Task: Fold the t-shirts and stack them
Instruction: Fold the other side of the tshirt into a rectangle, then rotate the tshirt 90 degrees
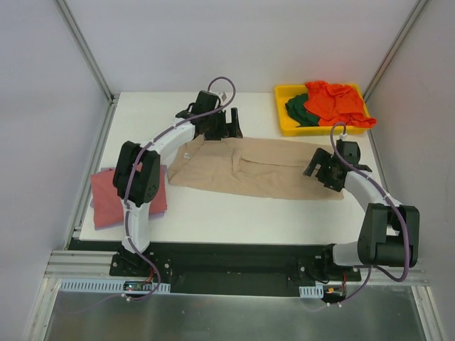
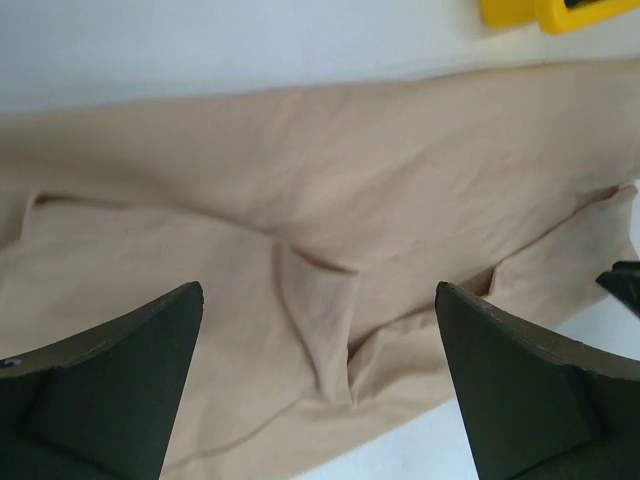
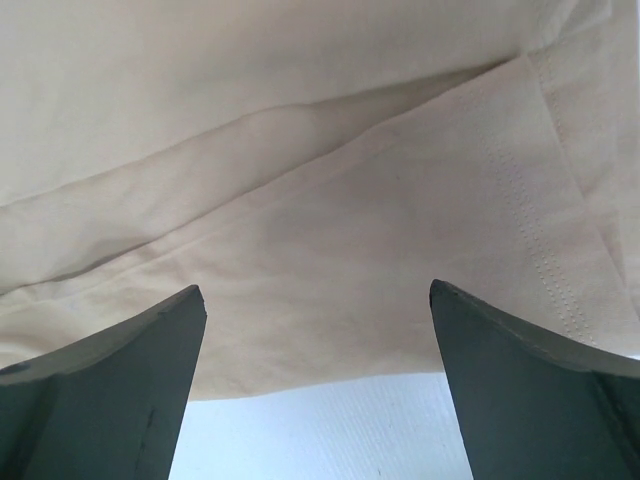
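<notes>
A large tan t-shirt (image 1: 263,167) lies partly folded and wrinkled across the middle of the table. My left gripper (image 1: 226,130) hovers open over its far left corner, and in the left wrist view the left gripper (image 2: 320,292) has creased tan cloth (image 2: 300,180) under its wide-apart jaws. My right gripper (image 1: 318,170) is open at the shirt's right end. The right wrist view shows the right gripper (image 3: 318,292) over the shirt's stitched hem edge (image 3: 300,150), holding nothing. A folded dusty-red t-shirt (image 1: 106,192) rests on a lavender one (image 1: 105,224) at the left edge. Orange-red (image 1: 338,103) and dark green (image 1: 298,110) t-shirts lie bunched in the bin.
A yellow plastic bin (image 1: 284,126) stands at the back right of the white table (image 1: 234,213), and its corner (image 2: 560,12) shows in the left wrist view. White walls with metal rails enclose the table on three sides. The left arm's elbow hangs above the red shirt.
</notes>
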Controlling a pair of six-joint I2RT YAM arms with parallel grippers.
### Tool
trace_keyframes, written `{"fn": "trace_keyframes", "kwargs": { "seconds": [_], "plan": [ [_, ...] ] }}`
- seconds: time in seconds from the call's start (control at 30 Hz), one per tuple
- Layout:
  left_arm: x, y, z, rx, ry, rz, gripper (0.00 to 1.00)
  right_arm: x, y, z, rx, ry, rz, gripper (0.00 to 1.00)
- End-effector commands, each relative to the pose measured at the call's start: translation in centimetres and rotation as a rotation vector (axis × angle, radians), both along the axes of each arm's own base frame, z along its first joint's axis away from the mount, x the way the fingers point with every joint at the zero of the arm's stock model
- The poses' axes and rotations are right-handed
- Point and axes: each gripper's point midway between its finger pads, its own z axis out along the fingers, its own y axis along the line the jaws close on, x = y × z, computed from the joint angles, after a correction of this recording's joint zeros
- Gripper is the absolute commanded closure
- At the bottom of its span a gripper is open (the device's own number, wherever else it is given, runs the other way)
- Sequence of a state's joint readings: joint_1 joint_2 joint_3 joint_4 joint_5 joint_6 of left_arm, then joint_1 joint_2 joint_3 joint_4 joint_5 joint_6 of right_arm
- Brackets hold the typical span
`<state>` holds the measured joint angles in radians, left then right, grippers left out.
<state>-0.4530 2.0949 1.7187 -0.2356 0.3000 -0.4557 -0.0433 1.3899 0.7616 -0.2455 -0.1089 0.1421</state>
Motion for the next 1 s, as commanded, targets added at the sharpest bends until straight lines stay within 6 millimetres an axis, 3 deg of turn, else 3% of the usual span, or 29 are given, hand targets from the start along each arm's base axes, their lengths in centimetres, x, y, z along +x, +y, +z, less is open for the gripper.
{"fn": "trace_keyframes", "kwargs": {
  "seconds": [0.0, 0.03, 0.1, 0.2, 0.33, 0.43, 0.57, 0.63, 0.73, 0.87, 0.9, 0.97],
  "plan": [
    [-3.3, 3.2, 5.5, 0.047, -0.116, 0.063, 0.01, 1.9, -0.1, 3.9, -0.021, -0.12, 0.025, 0.04],
    [-4.1, 3.8, 5.4, 0.045, -0.103, 0.088, 0.01, 2.3, 0.2, 4.3, -0.009, -0.137, 0.033, 0.04],
    [-6.1, 4.5, 3.5, 0.034, -0.028, 0.123, 0.01, 3.5, 1.1, 4.9, 0.035, -0.171, 0.066, 0.04],
    [-8.4, 3.7, 0.8, -0.072, 0.079, 0.145, 0.01, 6.9, 2.4, 5.5, 0.105, -0.212, 0.102, 0.04],
    [-7.5, 3.6, -2.7, -0.102, 0.189, 0.22, 0.01, 10.8, 3.9, 4.4, 0.151, -0.16, 0.136, 0.04],
    [-5.2, 3.3, -4.4, -0.124, 0.243, 0.261, 0.01, 11.1, 4.4, 2.6, 0.17, -0.098, 0.128, 0.04],
    [-2.0, 3.9, -7.2, -0.133, 0.316, 0.321, 0.01, 8.6, 4.8, 0.0, 0.186, -0.009, 0.122, 0.04],
    [0.0, 4.2, -7.6, -0.15, 0.339, 0.351, 0.01, 6.0, 5.2, -1.1, 0.214, 0.054, 0.114, 0.04],
    [3.5, 3.8, -7.9, -0.2, 0.366, 0.367, 0.01, 1.6, 7.9, -2.4, 0.244, 0.129, 0.161, 0.03],
    [9.1, 2.0, -6.0, -0.302, 0.333, 0.345, 0.01, -5.7, 12.6, -3.5, 0.277, 0.232, 0.258, 0.03],
    [10.4, 1.7, -6.3, -0.309, 0.318, 0.356, 0.01, -8.4, 14.7, -4.0, 0.27, 0.262, 0.318, 0.03],
    [13.1, 0.6, -5.3, -0.382, 0.29, 0.332, 0.01, -11.8, 18.4, -3.5, 0.292, 0.285, 0.416, 0.03]
  ]
}}
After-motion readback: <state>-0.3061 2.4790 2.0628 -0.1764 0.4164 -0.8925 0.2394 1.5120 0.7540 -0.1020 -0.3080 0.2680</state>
